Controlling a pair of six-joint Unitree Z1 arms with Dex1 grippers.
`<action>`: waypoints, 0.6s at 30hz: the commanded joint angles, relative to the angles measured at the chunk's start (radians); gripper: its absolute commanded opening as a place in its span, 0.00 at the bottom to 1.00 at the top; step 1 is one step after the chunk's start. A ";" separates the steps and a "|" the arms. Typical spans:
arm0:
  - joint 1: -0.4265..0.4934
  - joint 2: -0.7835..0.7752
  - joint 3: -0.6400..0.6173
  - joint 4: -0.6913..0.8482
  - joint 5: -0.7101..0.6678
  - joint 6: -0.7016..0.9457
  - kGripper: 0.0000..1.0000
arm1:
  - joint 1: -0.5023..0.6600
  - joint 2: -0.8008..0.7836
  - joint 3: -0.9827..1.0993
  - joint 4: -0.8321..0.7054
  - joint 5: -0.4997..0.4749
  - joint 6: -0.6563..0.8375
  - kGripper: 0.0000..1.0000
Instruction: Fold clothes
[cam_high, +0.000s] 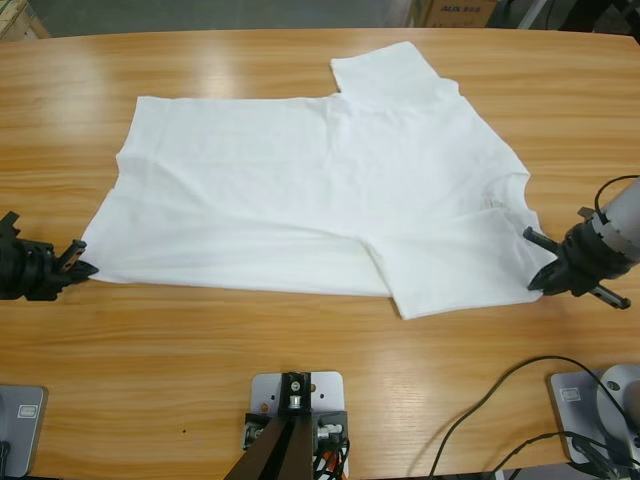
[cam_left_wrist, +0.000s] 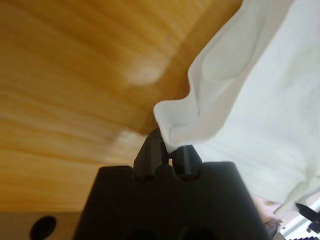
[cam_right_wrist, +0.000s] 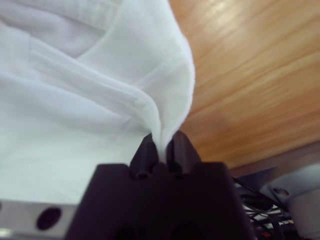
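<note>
A soft white cotton T-shirt (cam_high: 310, 190) lies rumpled on glossy wooden table (cam_high: 200, 360); left gripper (cam_high: 80, 262) pinches its hem corner, right gripper (cam_high: 545, 272) its shoulder edge.

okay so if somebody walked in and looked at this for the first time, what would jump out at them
A big white T-shirt lies spread across the middle of the wooden table, one sleeve pointing toward the far edge. The left tool is pinching the shirt's hem corner at one end, and the right tool is pinching the cloth at the collar end, so the shirt is held from both sides at once.
</note>
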 joint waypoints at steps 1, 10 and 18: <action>-0.002 -0.051 0.008 0.134 0.027 -0.046 0.00 | -0.013 -0.004 -0.010 0.060 -0.001 0.000 0.00; -0.034 -0.083 0.016 0.145 0.021 -0.089 0.41 | -0.014 -0.031 -0.044 0.121 0.003 0.017 1.00; -0.019 -0.177 0.015 0.191 0.029 -0.088 0.88 | -0.015 -0.035 -0.073 0.174 -0.022 0.035 1.00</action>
